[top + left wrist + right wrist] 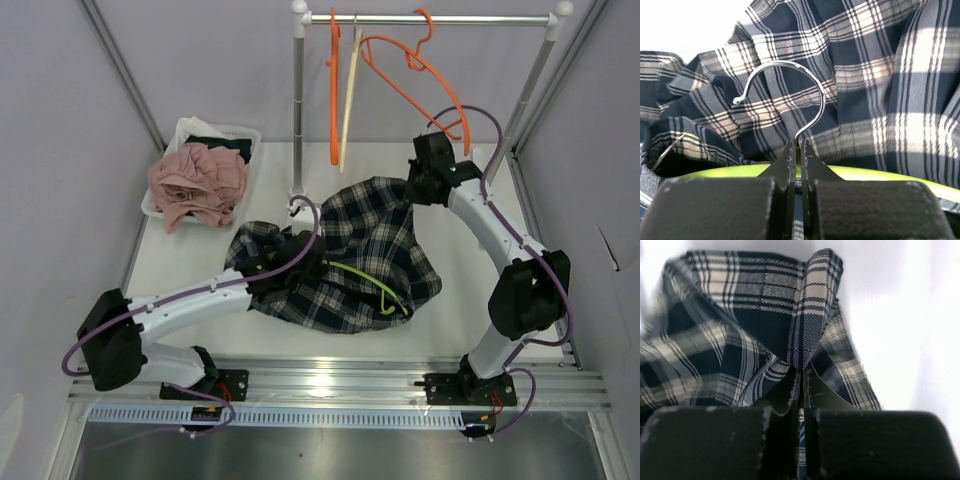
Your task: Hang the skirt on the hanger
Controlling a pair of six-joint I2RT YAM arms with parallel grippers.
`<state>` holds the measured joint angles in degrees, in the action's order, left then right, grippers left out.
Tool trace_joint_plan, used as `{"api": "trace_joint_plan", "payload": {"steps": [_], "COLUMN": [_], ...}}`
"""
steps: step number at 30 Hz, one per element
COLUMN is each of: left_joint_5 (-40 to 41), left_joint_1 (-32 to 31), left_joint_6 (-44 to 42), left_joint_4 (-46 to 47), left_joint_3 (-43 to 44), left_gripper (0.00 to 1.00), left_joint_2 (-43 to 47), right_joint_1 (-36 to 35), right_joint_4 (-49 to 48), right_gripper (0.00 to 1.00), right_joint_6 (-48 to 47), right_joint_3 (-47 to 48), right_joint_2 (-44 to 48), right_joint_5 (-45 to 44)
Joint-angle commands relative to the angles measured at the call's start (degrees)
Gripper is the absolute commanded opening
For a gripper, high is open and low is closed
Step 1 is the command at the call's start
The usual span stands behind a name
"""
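A navy and white plaid skirt lies bunched in the middle of the table. A lime green hanger lies partly inside it, and its metal hook sticks out at the upper left. My left gripper is shut on the hanger's neck, just below the hook. The green bar runs across behind its fingertips, with skirt cloth beyond. My right gripper is shut on a fold of the skirt's far right edge and pinches it at its tips.
A white tray at the back left holds pink clothes. A clothes rack stands at the back on two poles, and from its rail hang orange hangers and a pale one. Grey walls close both sides.
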<state>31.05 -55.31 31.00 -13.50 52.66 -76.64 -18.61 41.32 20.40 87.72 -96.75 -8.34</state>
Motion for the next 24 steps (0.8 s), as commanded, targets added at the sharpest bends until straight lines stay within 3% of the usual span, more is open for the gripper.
{"api": "trace_joint_plan", "payload": {"steps": [1,5,7,8,10,11,15,16,19,24], "left_joint_5": [-0.11,0.15,1.29,1.82,3.66,4.28,6.48,6.83,7.71,7.80], "left_joint_1": [0.29,0.20,0.20,0.20,0.29,0.20,0.20,0.20,0.20,0.20], "left_joint_6": [-2.88,-1.22,-0.42,0.63,1.77,3.08,5.64,5.91,6.44,6.44], "left_joint_4": [0.14,0.75,0.75,1.01,1.54,1.46,2.42,2.86,3.30,3.39], "left_joint_3": [-3.35,-6.78,-7.22,-7.75,-8.28,-8.19,-9.15,-9.33,-9.77,-9.51], "left_gripper": [0.00,0.00,0.00,0.00,0.00,0.00,0.00,0.00,0.00,0.00], "left_joint_2": [4.48,5.36,4.31,4.05,2.91,2.55,2.46,2.72,3.69,3.78], "right_joint_1": [0.59,0.68,0.59,-0.02,-0.28,-0.98,-2.91,-3.36,-5.38,-11.61], "right_joint_4": [2.36,2.19,0.87,-1.13,-2.73,-3.95,-5.64,-5.72,-5.55,-1.95], "right_gripper": [0.00,0.00,0.07,0.19,0.32,0.47,0.73,0.75,0.75,0.57], "right_joint_6": [-2.56,-2.39,-1.60,-1.42,-0.81,-0.72,0.69,1.13,2.88,7.18], "right_joint_3": [6.66,5.80,1.50,-0.60,-6.82,-8.86,-18.27,-19.68,-24.52,-30.05], "right_joint_2": [-2.47,-3.62,-2.66,-2.05,0.59,1.64,7.70,10.67,16.05,28.97], "right_joint_5": [-4.67,-4.32,-3.27,-2.83,-2.12,-2.03,-2.12,-2.38,-2.39,-1.33]}}
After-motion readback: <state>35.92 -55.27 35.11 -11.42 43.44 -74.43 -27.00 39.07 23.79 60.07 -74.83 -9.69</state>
